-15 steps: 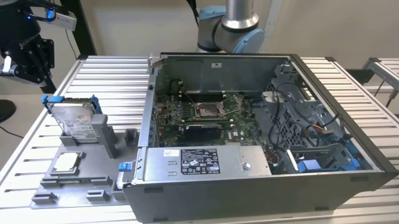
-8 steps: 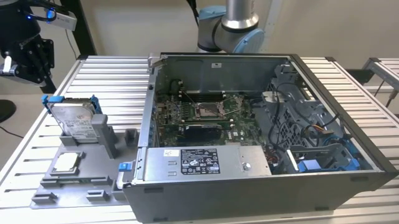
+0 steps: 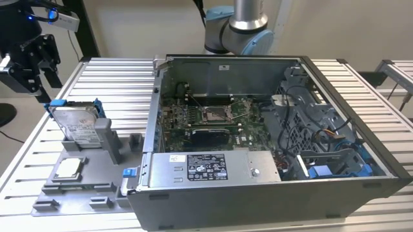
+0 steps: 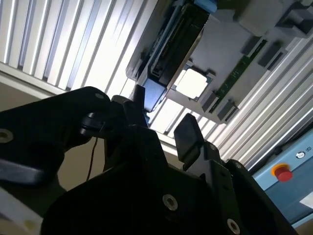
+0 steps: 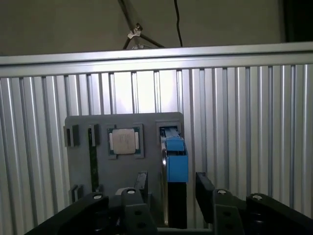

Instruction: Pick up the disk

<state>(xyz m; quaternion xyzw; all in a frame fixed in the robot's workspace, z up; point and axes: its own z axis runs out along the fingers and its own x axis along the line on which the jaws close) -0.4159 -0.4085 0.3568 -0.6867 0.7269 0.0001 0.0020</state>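
Observation:
The disk (image 3: 77, 124) is a silver hard drive with a white label and blue rails. It stands on edge in a slot of the grey fixture plate (image 3: 90, 191) at the exterior view's left. My black gripper (image 3: 34, 77) hangs above and to the left of it, open, with nothing between its fingers. In the first wrist view the disk (image 5: 176, 164) shows edge-on with its blue rail, lined up with the gap of the gripper (image 5: 172, 190). In the second wrist view the disk (image 4: 171, 44) lies beyond the gripper (image 4: 164, 117), apart from it.
A small square silver chip (image 3: 69, 167) sits on the fixture plate near the disk. An open computer case (image 3: 303, 67) with a grey power supply box (image 3: 213, 166) takes up the middle and right of the ribbed table (image 3: 110, 77). The arm's base (image 3: 240, 29) stands behind.

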